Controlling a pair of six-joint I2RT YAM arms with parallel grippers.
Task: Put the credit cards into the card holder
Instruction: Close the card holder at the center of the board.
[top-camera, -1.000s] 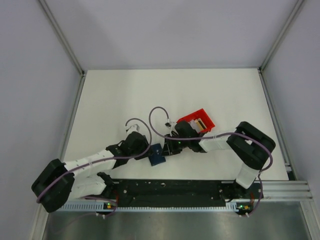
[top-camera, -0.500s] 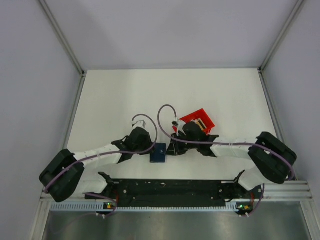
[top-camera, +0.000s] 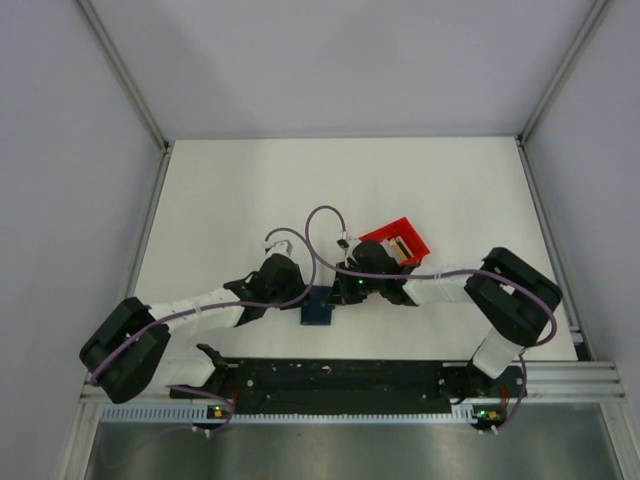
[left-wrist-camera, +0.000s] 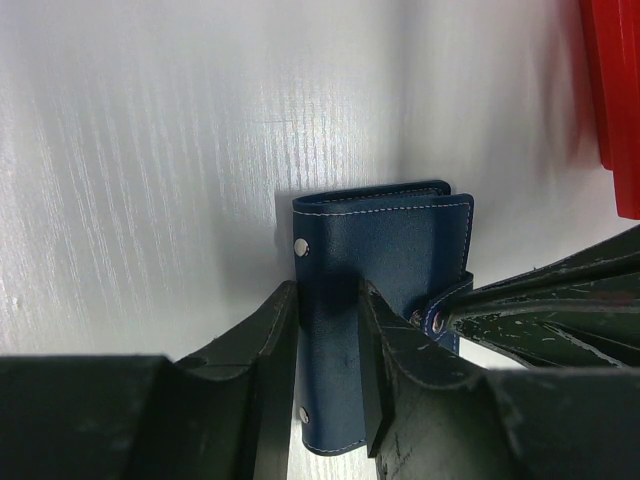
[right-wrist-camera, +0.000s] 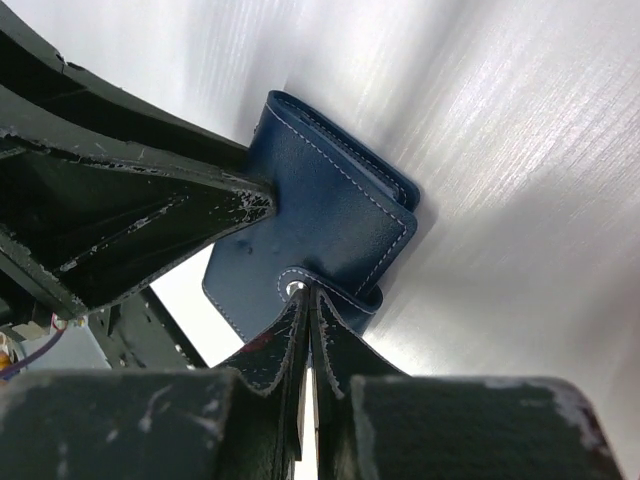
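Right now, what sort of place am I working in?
Probably a lab robot test cell: a white table boxed in by pale panel walls on aluminium posts, two arms bolted to a rail, and a card holder and red bin as props.

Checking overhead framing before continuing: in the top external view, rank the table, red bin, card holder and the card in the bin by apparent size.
1. table
2. red bin, partly hidden
3. card holder, partly hidden, so its gap to the bin is unsure
4. tan card in the bin, barely visible
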